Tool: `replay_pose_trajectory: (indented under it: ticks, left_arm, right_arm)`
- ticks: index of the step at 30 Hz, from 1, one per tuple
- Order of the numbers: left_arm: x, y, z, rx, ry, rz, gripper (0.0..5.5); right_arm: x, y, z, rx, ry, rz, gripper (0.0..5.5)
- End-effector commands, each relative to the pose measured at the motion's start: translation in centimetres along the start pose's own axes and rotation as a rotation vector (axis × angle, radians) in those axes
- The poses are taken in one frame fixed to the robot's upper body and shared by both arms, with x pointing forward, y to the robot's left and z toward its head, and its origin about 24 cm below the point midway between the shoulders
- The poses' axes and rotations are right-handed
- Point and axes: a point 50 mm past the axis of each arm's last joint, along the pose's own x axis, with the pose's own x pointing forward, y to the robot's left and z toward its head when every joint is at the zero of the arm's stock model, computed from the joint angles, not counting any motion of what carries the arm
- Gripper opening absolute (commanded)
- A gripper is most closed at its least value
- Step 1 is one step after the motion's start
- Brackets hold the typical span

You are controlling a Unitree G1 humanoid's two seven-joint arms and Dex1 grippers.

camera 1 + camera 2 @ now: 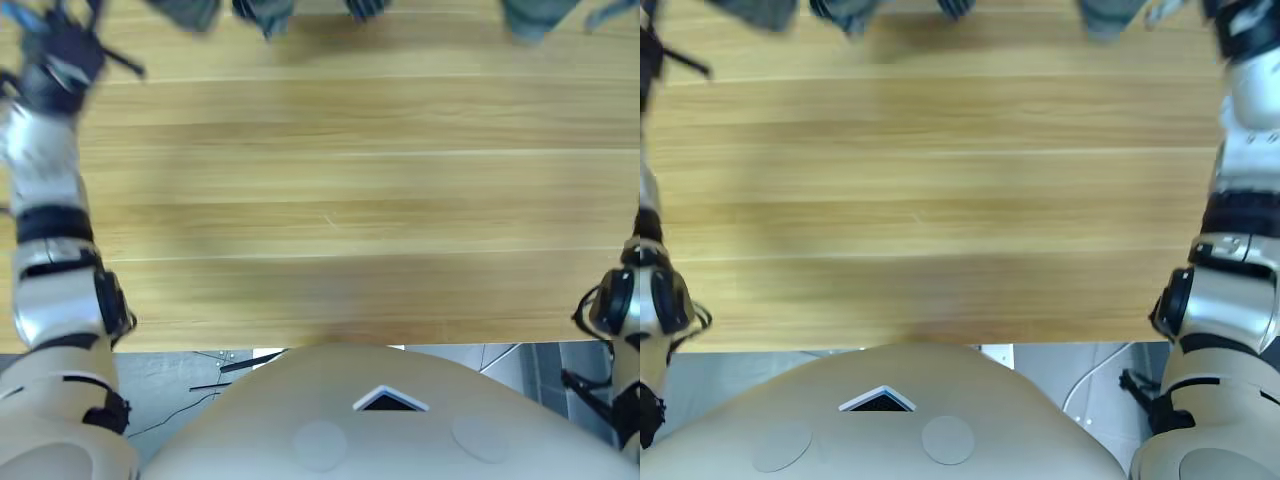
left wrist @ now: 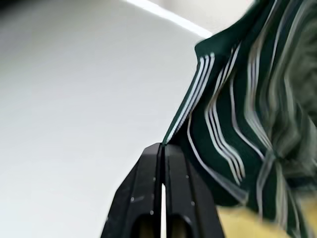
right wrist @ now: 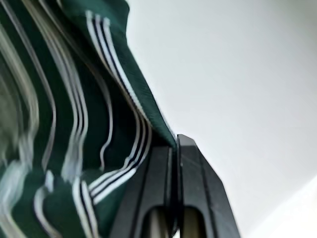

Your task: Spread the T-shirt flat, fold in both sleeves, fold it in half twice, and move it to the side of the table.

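Green, white-striped T-shirt (image 2: 233, 124): held up over the far edge of the wooden table (image 1: 330, 200), blurred, mostly cut off in head views. Clenched on its edges: left gripper (image 2: 162, 146), right gripper (image 3: 173, 144).

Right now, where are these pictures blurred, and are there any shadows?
Left wrist view: the T-shirt smears at its far folds; the left gripper pinching it looks crisp. Right wrist view: same, cloth streaked, right gripper crisp. Eye views: shirt edges blurred; a soft shadow band crosses the table.
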Motion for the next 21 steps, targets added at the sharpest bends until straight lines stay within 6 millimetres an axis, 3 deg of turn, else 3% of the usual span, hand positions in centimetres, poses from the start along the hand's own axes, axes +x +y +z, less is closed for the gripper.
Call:
replay_pose_trajectory:
  ticks: [1,3,7,12,18,21]
  left_arm:
    - [-6.0,-7.9,-1.0,-0.130,0.174,-0.478,0.00]
    - [-8.4,-9.9,1.0,-0.200,0.084,-0.669,0.00]
    - [-8.9,-8.7,3.5,-0.248,-0.039,-0.723,0.00]
    - [-9.2,-7.7,3.8,-0.215,-0.013,-0.819,0.00]
    - [-10.4,-8.3,4.7,-0.228,0.005,-1.003,0.00]
    - [-10.4,-8.4,5.5,-0.243,-0.019,-1.046,0.53]
  right_arm:
    - [-5.9,6.2,0.4,0.059,0.000,0.491,0.03]
    - [-8.7,8.0,3.0,0.141,-0.129,0.681,0.03]
    - [-11.0,8.3,5.8,0.242,-0.249,0.823,0.03]
    - [-11.8,9.9,5.6,0.246,-0.186,0.939,0.03]
    - [-12.8,11.9,4.5,0.198,-0.049,1.037,0.03]
    - [-13.6,12.2,5.0,0.216,-0.067,1.098,0.00]
